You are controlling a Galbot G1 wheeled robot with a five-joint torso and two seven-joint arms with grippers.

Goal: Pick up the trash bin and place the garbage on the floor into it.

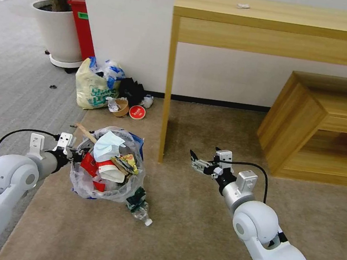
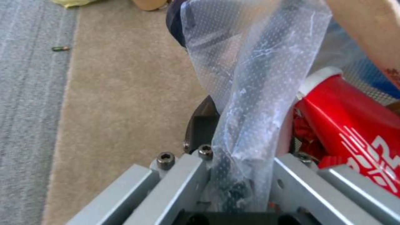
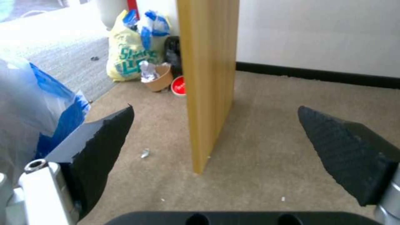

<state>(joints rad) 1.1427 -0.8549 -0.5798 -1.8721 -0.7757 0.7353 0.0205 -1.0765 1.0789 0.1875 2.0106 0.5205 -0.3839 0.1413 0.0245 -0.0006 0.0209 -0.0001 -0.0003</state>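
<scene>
While clamped on trash bin [image 1: 106,165], left gripper [image 1: 76,155]; right gripper [image 1: 198,162] jaws wide.

Office corner, carpet [image 1: 212,221], wooden desk [image 1: 283,20], potted plant [image 1: 57,10]

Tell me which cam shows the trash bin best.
Head view: the whole trash bin stuffed with litter, left gripper shut on its rim. Left wrist view gives a close-up of liner and rim; right wrist view just a liner edge.
</scene>
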